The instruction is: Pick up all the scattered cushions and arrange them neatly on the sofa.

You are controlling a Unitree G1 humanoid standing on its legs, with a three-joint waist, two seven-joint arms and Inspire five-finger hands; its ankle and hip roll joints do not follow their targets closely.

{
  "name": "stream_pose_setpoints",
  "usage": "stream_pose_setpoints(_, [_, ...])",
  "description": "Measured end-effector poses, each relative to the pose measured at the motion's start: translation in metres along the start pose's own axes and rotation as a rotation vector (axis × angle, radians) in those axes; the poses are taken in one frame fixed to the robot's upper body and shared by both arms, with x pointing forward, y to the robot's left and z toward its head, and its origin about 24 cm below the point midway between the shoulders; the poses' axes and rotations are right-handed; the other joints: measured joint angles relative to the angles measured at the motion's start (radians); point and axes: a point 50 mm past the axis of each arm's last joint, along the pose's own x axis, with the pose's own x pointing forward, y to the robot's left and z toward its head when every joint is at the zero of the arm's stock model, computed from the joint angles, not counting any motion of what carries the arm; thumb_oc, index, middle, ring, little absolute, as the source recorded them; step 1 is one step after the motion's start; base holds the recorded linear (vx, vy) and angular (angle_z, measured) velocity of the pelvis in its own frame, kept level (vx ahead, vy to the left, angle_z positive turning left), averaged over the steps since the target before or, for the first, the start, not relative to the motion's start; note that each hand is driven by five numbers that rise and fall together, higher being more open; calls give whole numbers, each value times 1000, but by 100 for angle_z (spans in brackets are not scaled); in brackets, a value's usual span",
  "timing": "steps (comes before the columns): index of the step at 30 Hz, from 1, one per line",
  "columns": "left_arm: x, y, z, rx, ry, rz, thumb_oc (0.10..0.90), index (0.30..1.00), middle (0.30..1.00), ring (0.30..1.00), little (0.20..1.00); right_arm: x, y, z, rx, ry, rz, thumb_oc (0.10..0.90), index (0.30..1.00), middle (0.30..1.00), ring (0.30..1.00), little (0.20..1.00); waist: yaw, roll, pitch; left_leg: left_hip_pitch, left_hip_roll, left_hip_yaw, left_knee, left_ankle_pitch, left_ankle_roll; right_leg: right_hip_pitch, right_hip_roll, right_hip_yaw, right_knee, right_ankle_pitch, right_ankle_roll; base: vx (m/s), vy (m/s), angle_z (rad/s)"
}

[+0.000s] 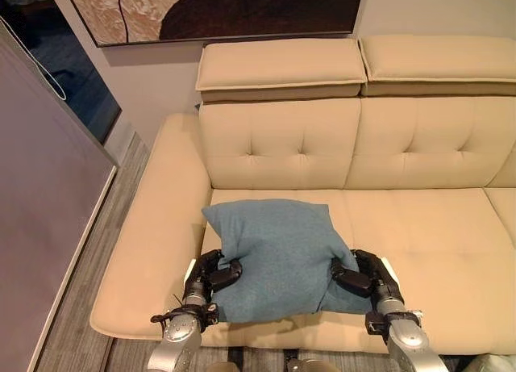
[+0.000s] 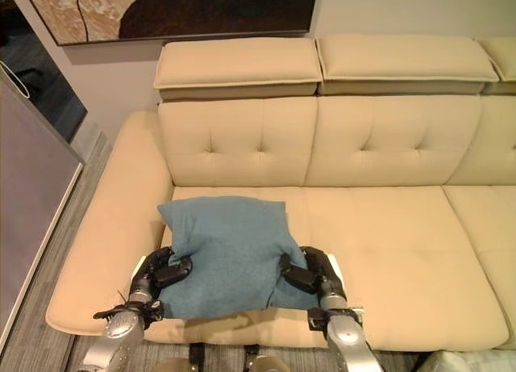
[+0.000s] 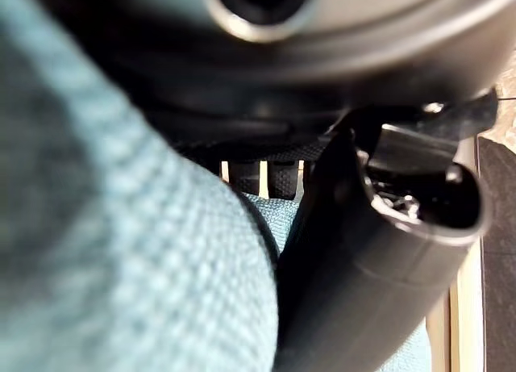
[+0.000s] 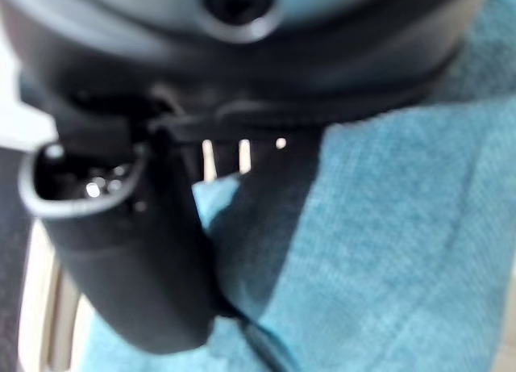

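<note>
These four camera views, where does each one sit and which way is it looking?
Left eye view: on the head, looking down at the beige sofa; both arms hold the blue cushion.
Right eye view: same scene from slightly beside it.
Left wrist view: on the left wrist, along the left hand pinching the cushion.
Right wrist view: along the right hand, same cushion.
All four share the cushion.

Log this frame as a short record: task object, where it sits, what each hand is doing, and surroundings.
object: blue cushion
location: front of the left seat of the beige sofa, near the seat's front edge
left hand: curled on the cushion's left side
right hand: curled on the cushion's right side
grip: two-handed, cushion squeezed in between the hands
backrest: tufted, two headrests above
wall: framed painting above the sofa
floor: grey wood-look planks to the sofa's left
</note>
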Motion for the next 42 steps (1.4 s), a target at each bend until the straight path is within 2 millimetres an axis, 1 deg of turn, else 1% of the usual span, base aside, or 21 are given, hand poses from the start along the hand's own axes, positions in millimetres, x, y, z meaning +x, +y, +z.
stream_pose_setpoints(1, [1,-1,3,3,-10,-7,400,300,300,300,300,0,-2,0,5,-1,-12,400,300,300,300,300,-3,9,-1,1,6,3,-17,-18,6,-8,6,1,0,4,4,146,47,-9])
stream_pose_setpoints(7, [8,1,19,45,-61,-23,400,300,300,300,300,-1,1,0,0,-3,-24,400,300,300,300,300,-6,10,-1,33,-18,35,-44,-24,20,-1,-18,31,0,14,25,106,56,-12])
stream_pose_setpoints(9, [10,0,30,68,-98,-33,400,300,300,300,300,0,1,5,-10,-27,-35,400,300,300,300,300,-6,10,-1,31,-20,35,-43,-25,21,-2,-20,32,0,16,26,12,48,2])
stream_pose_setpoints(12, [18,-4,49,89,-163,-22,400,300,300,300,300,6,4,26,-34,-111,-56,400,300,300,300,300,-7,10,-1,25,-23,36,-43,-25,21,-9,-23,36,0,16,26,-15,19,-3])
stream_pose_setpoints(14, [24,-6,72,100,-241,-11,400,300,300,300,300,16,6,50,-50,-201,-79,400,300,300,300,300,-9,10,-1,6,-24,38,-43,-25,21,-30,-23,41,0,21,32,-50,33,-11])
stream_pose_setpoints(15, [29,-13,103,90,-350,0,400,300,300,300,300,27,7,82,-49,-315,-116,400,300,300,300,300,-9,11,-2,-13,-25,45,-43,-23,23,-54,-23,51,0,28,36,-56,35,-15])
stream_pose_setpoints(17, [32,-19,129,78,-437,17,400,300,300,300,300,33,8,108,-67,-407,-151,400,300,300,300,300,-8,11,-2,-24,-25,48,-43,-22,25,-66,-24,54,0,31,35,-5,27,-8])
stream_pose_setpoints(19, [28,-27,156,70,-551,24,400,300,300,300,300,29,7,136,-99,-532,-197,400,300,300,300,300,-4,11,-2,-45,-26,48,-43,-18,25,-87,-24,55,0,35,33,0,0,0])
stream_pose_setpoints(23, [10,-33,185,37,-760,67,400,300,300,300,300,13,10,172,-154,-770,-296,400,300,300,300,300,-1,11,-2,-46,-25,50,-43,-18,25,-91,-22,64,0,35,32,-87,-2,-6])
stream_pose_setpoints(24, [7,-38,201,23,-846,84,400,300,300,300,300,12,12,193,-176,-874,-358,400,300,300,300,300,0,11,-2,-63,-26,50,-43,-18,25,-109,-22,70,1,39,28,-247,-19,-9])
stream_pose_setpoints(26, [9,-48,220,-8,-914,95,400,300,300,300,300,15,14,216,-173,-963,-425,400,300,300,300,300,2,11,-1,-100,-29,50,-41,-6,21,-146,-25,73,1,52,35,-244,-34,-1])
stream_pose_setpoints(30, [35,-66,269,44,-976,148,400,300,300,300,300,46,19,269,-202,-1029,-532,400,300,300,300,300,3,10,0,-232,-39,41,-27,32,18,-268,-36,68,1,93,40,-151,-35,8])
stream_pose_setpoints(32, [48,-69,288,114,-964,180,400,300,300,300,300,58,19,284,-270,-1011,-553,400,300,300,300,300,4,10,2,-281,-38,33,-33,51,12,-315,-36,59,1,103,42,-65,-16,11])
stream_pose_setpoints(33, [51,-59,298,151,-965,232,400,300,300,300,300,63,24,287,-301,-992,-543,400,300,300,300,300,5,10,3,-313,-33,33,-42,64,5,-353,-32,57,1,109,36,-79,-40,0])
stream_pose_setpoints(34, [57,-54,300,202,-949,261,441,361,361,361,361,68,28,285,-322,-975,-535,400,300,300,300,300,5,11,4,-327,-31,33,-42,66,2,-369,-29,55,1,111,33,-86,-45,-3])
stream_pose_setpoints(35, [62,-52,302,236,-928,283,596,594,594,594,594,71,30,284,-341,-959,-530,400,300,300,300,300,5,14,6,-340,-29,32,-42,67,1,-381,-27,55,1,111,33,-50,-27,-1])
stream_pose_setpoints(36, [65,-50,304,262,-906,302,596,594,594,594,594,74,35,281,-368,-948,-512,400,300,300,300,300,6,20,23,-353,-26,32,-42,70,-2,-394,-25,53,1,115,28,-84,-39,-1])
stream_pose_setpoints(37, [68,-47,307,290,-894,320,800,900,900,900,900,78,37,281,-385,-930,-504,590,585,585,585,585,4,22,35,-362,-25,32,-42,70,-2,-403,-23,53,1,121,20,-65,-27,-1])
stream_pose_setpoints(38, [70,-46,307,312,-879,327,800,900,900,900,900,81,37,280,-399,-910,-492,740,811,811,811,811,8,26,41,-379,-24,32,-42,72,-3,-419,-23,51,1,123,18,-98,-55,-3])
stream_pose_setpoints(39, [73,-43,307,342,-862,333,800,900,900,900,900,85,38,279,-404,-881,-477,800,900,900,900,900,4,27,46,-399,-22,33,-42,73,-3,-440,-21,52,1,127,13,-33,-30,-1])
stream_pose_setpoints(42, [79,-37,304,402,-802,343,800,900,900,900,900,90,38,278,-467,-853,-421,800,900,900,900,900,7,27,73,-438,-18,32,-42,74,-4,-479,-16,51,2,131,8,-13,-48,-2])
